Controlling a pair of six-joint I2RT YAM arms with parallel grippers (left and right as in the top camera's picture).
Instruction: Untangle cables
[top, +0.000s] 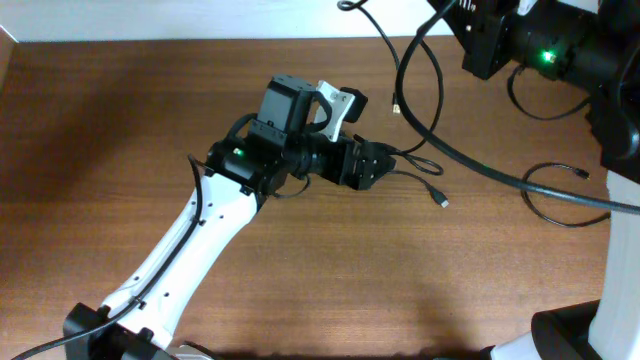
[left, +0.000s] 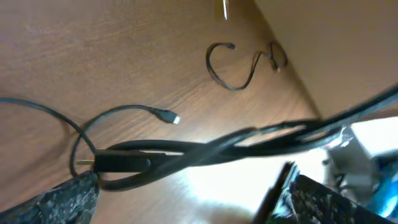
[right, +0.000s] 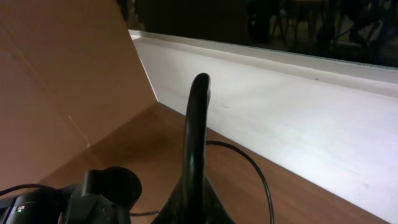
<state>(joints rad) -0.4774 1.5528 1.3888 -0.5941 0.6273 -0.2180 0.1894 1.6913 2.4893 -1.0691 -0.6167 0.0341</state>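
At the middle of the desk (top: 120, 150) the left fingers (left: 59, 202) stand wide apart, gripping nothing. Across the gap between them, in the left wrist view, runs a twisted bundle of the cables (left: 205, 152). It ends in a thick black plug (left: 124, 162) just beside the finger at the lower left of that view. Whether the bundle touches either finger I cannot tell. Just past the bundle a thin cord loops round and ends in a small plug (left: 173, 119) with a bright tip, lying flat on the wood. Farther toward the right edge a curled cord (top: 555, 195) lies apart from the rest.

Near the far right corner the right fingers (right: 217, 211) show only as dark shapes at the bottom of the right wrist view. They look closed on a long cord (right: 196, 124), which stands straight up out of them. From overhead that cord leads from the far edge, sweeps close by the left fingers and goes on toward the right edge. A yellowish tip (top: 397, 105) rests just outside its bend, toward the far edge.
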